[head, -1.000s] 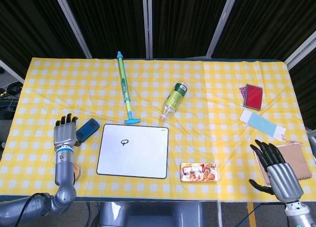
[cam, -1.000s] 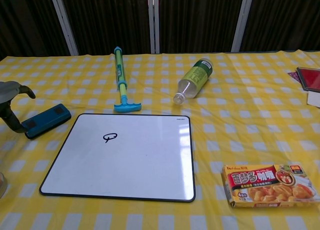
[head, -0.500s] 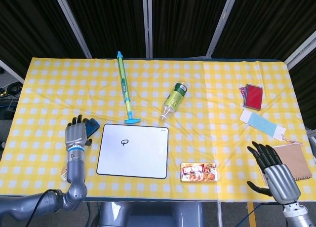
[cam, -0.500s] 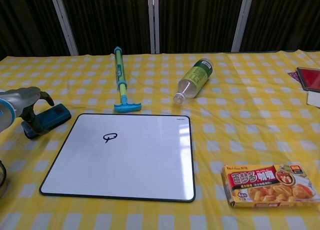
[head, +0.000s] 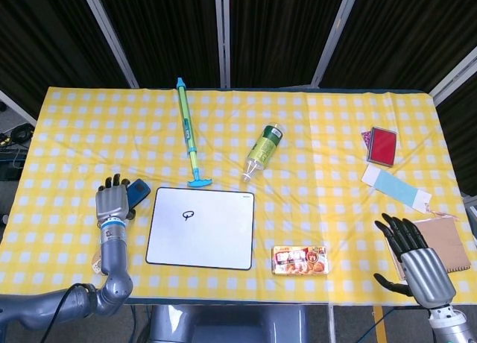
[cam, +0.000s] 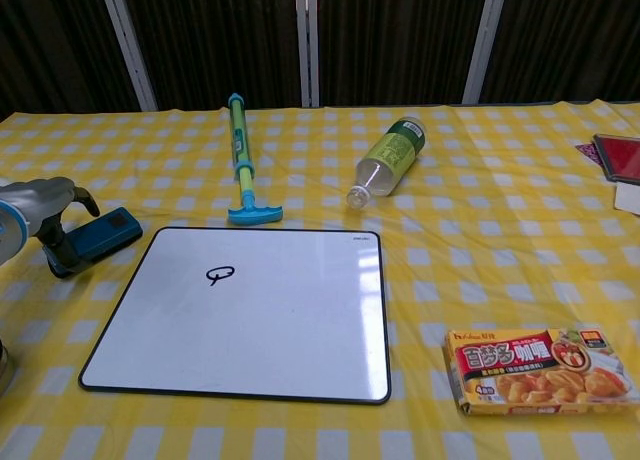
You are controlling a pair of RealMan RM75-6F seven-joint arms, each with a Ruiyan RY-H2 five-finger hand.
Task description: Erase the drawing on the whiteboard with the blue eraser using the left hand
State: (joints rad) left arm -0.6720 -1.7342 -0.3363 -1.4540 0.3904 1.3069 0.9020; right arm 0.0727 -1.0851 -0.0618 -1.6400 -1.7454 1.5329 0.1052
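Note:
The blue eraser (head: 139, 192) (cam: 102, 237) lies flat on the checked cloth just left of the whiteboard (head: 216, 242) (cam: 260, 340). A small black loop drawing (head: 188, 215) (cam: 220, 274) sits in the board's upper left part. My left hand (head: 112, 202) (cam: 40, 202) hangs over the eraser's near end, fingers extended and apart. The thumb reaches down to the eraser's left end, while one finger stays above it. My right hand (head: 414, 255) is spread and holds nothing at the table's front right corner; the chest view does not show it.
A green-blue pump toy (head: 188, 132) (cam: 239, 156) lies behind the board, with a green bottle (head: 264, 150) (cam: 386, 160) on its side to the right. A curry box (head: 300, 259) (cam: 541, 368), red card box (head: 382, 145), pale blue slip (head: 395, 186) and brown notebook (head: 449, 241) lie on the right side.
My left hand moved right from beside the eraser onto its near end, then shifted slightly back to the left. The eraser has not moved. My right hand shifted slightly.

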